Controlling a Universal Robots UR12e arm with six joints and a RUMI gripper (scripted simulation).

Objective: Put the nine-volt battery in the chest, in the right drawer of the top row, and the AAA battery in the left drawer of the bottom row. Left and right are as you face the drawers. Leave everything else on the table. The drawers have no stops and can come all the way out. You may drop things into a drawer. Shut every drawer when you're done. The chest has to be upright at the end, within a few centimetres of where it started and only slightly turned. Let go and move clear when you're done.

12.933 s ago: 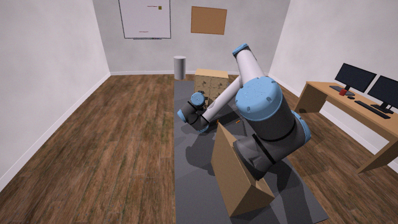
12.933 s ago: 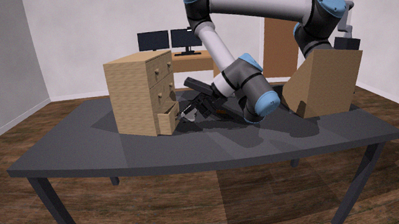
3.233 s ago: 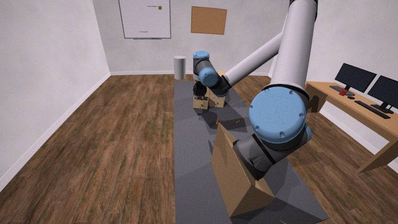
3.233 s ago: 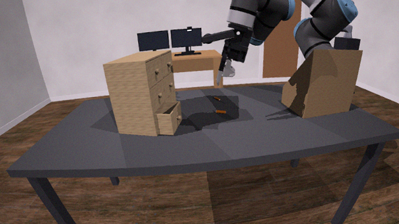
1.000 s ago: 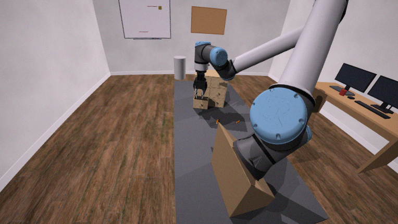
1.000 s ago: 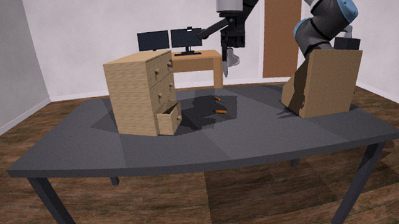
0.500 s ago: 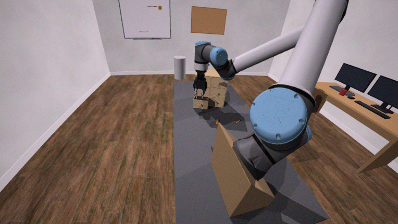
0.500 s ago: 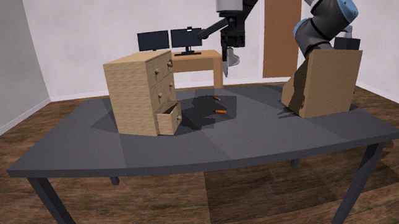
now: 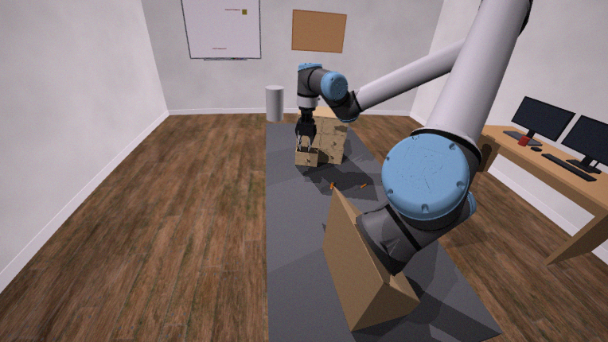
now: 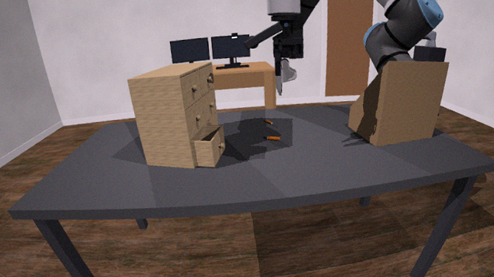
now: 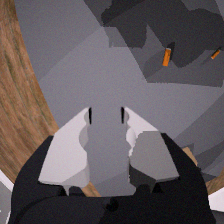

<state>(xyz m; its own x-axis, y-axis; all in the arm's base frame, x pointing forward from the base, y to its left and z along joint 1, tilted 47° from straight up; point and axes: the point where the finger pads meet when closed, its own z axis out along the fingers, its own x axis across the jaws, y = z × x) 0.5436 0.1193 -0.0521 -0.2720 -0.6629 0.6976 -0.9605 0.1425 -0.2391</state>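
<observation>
The wooden chest (image 9: 333, 140) (image 10: 160, 117) stands upright at one end of the table. Its bottom-row left drawer (image 9: 306, 161) (image 10: 206, 153) is pulled partway out; the other visible drawers look shut. My gripper (image 9: 304, 148) (image 10: 279, 93) (image 11: 106, 108) hangs upright in front of the chest, well above the table, with its fingers a little apart and nothing between them. A larger orange battery (image 9: 332, 185) (image 10: 273, 138) (image 11: 166, 57) and a smaller orange battery (image 9: 364, 185) (image 10: 268, 121) (image 11: 215, 54) lie on the table beyond the chest's front. I cannot make out a nine-volt battery. The drawer's inside is hidden.
A large tan wedge-shaped block (image 9: 351, 263) (image 10: 410, 104) stands on the grey table (image 9: 293, 238) (image 10: 122, 191) at the end opposite the chest, close under the arm's lower joint. A desk (image 9: 566, 169) (image 10: 241, 68) with monitors stands beyond the table.
</observation>
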